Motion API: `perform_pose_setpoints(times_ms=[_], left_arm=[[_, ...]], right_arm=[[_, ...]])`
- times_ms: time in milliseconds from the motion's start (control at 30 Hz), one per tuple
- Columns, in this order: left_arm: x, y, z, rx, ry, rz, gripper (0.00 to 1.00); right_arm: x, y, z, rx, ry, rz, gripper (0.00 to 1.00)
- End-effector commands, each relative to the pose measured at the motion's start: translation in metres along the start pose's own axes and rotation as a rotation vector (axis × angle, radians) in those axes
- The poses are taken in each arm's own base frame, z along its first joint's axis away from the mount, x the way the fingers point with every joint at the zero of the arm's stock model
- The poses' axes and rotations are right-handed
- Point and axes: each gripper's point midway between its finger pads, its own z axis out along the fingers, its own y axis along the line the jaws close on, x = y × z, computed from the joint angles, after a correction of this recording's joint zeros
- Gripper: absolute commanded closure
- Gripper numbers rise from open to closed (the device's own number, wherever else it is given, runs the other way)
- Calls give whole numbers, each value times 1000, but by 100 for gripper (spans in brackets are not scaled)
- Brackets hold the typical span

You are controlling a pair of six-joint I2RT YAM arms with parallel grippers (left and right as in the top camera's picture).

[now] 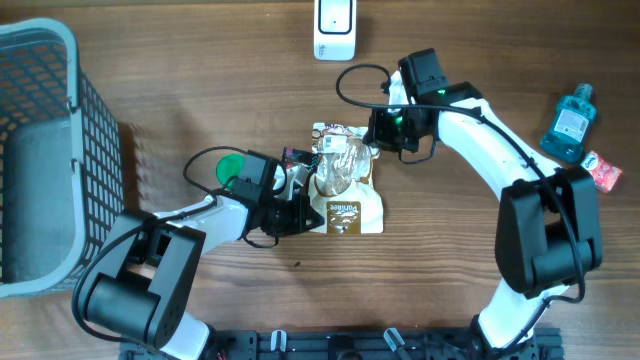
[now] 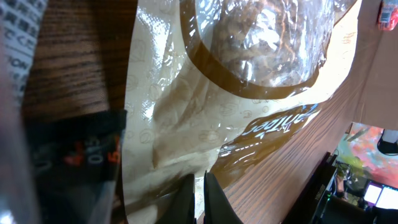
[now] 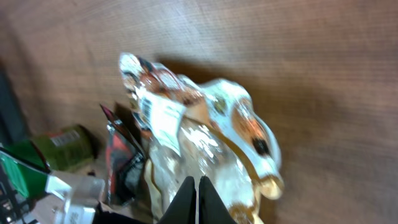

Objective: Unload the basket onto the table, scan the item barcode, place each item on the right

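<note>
Bag point(image 1: 350, 210) lies front-to-back (brown label end toward robot); both jaws together.

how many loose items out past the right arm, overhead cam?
2: a blue bottle near the table's edge, and a small red-and-white packet just beside it, closer to the arm bases. Others around the bag at centre may be hidden.
</note>
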Motion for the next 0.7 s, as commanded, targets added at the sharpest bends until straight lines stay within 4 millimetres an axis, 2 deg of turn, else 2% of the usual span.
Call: perform_pose_setpoints(times_ms=[0,67,167,233,333,433,533,667], left_arm=[[31,65,9,-249,43,-112,96],[33,66,9,-253,51,-118,96],[35,67,8,-258,60,-124,96],[36,68,8,-260,64,-128,96],[39,69,7,-265,74,-135,96],[40,69,7,-268,78,-135,96],[43,70,7,-272,87,-142,96],[44,70,6,-274,90,-144,96]], right_arm=[[-10,-9,21,6,0,29,95],[-15,-17,30,32,-15,36,95],[-16,-24,33,60,-21,54,95],[-17,-35,34,118,-34,54,96],[-10,-51,44,168,-2,42,95],[0,-68,67,191,51,49,95],[9,-80,81,210,90,67,95],[11,-96,86,275,96,48,95]])
